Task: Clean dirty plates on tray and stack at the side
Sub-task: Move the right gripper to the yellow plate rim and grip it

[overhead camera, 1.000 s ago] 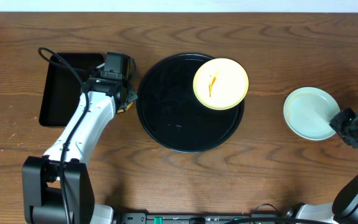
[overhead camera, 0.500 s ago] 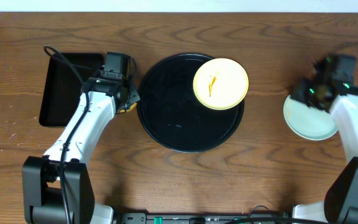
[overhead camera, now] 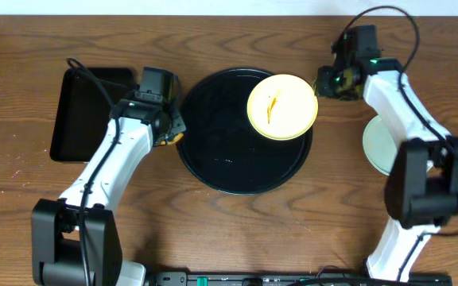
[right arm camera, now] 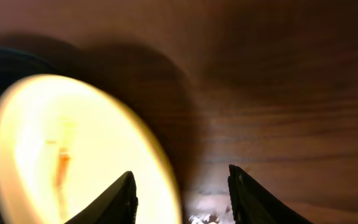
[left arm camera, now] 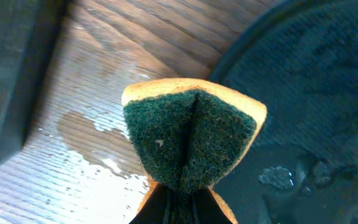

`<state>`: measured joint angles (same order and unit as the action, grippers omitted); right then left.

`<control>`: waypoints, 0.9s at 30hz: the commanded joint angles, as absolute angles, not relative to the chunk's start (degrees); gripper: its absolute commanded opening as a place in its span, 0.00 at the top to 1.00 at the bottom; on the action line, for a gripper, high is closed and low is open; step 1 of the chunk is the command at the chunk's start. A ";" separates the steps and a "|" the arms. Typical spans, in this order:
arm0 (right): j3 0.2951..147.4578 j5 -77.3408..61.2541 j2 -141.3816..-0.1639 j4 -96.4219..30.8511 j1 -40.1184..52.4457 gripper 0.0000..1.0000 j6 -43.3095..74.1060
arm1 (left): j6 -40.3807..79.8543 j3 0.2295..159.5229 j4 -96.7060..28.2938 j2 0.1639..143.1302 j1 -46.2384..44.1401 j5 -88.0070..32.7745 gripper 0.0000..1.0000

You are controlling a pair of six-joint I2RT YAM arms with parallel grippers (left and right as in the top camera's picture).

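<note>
A pale yellow plate (overhead camera: 283, 106) with an orange-brown smear lies on the upper right of the round black tray (overhead camera: 217, 159); it also shows in the right wrist view (right arm camera: 73, 149). My right gripper (overhead camera: 325, 86) is open at the plate's right rim, fingers straddling the edge (right arm camera: 179, 193). A light blue plate (overhead camera: 376, 143) lies on the table at the right, partly hidden by the right arm. My left gripper (overhead camera: 168, 131) is shut on a green and yellow sponge (left arm camera: 191, 140) at the tray's left rim (left arm camera: 303, 93).
A rectangular black tray (overhead camera: 82, 111) sits at the left, beside the left arm. Wet patches show on the wood near the sponge (left arm camera: 104, 155). A few water drops lie on the round tray's floor (left arm camera: 278, 177).
My right arm has swung from the blue plate at the right edge up and left to the yellow plate's right rim. The left gripper with the sponge has barely shifted.
</note>
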<state>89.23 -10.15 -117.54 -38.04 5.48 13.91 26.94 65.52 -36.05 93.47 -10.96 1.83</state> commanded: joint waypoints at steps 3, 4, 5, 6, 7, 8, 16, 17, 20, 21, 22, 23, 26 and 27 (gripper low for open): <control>91.81 -12.53 -120.11 -37.54 5.56 0.55 9.54 | 26.15 66.76 -36.18 93.10 -12.10 1.93 0.92; 91.81 -12.67 -120.49 -37.54 5.61 0.56 9.52 | 26.15 66.76 -36.18 93.23 -12.10 1.93 0.93; 91.81 -13.04 -120.86 -37.50 5.67 0.57 9.23 | 26.15 66.76 -36.21 93.34 -12.10 1.93 0.93; 91.81 -13.85 -121.16 -37.50 5.67 0.58 9.06 | 26.15 66.76 -36.21 93.45 -12.10 1.96 0.92; 91.81 -14.52 -121.64 -37.50 5.67 0.60 9.04 | 26.15 66.76 -36.21 93.58 -12.10 1.93 0.93; 91.81 -15.33 -121.84 -37.50 5.67 0.64 8.84 | 26.15 66.72 -36.21 93.62 -12.10 1.93 0.92; 91.77 -16.12 -122.02 -37.54 5.72 0.78 8.64 | 26.15 66.70 -36.18 93.65 -12.10 1.96 0.92; 91.72 -16.12 -122.02 -37.74 5.72 0.78 8.40 | 26.15 66.70 -36.21 93.65 -12.10 1.96 0.93; 91.70 -15.84 -122.02 -37.98 5.72 0.74 8.03 | 26.15 66.67 -36.21 93.65 -12.10 1.96 0.92; 91.70 -15.75 -122.02 -37.98 5.72 0.73 8.03 | 26.15 66.67 -36.21 93.65 -12.10 1.96 0.92; 91.70 -15.66 -122.06 -37.98 5.72 0.73 8.01 | 26.13 66.67 -36.23 93.65 -12.10 1.96 0.92; 91.70 -15.68 -122.06 -37.95 5.72 0.73 8.03 | 26.15 66.65 -36.23 93.65 -12.10 1.96 0.92; 91.70 -15.70 -122.06 -38.11 5.72 0.73 8.01 | 26.15 66.65 -36.23 93.65 -12.10 1.96 0.92; 91.68 -15.70 -122.08 -38.30 5.72 0.73 7.99 | 26.15 66.65 -36.21 93.65 -12.10 1.96 0.92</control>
<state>90.70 -15.25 -121.40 -37.98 5.41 8.84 26.92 65.52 -36.03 93.47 -12.12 1.65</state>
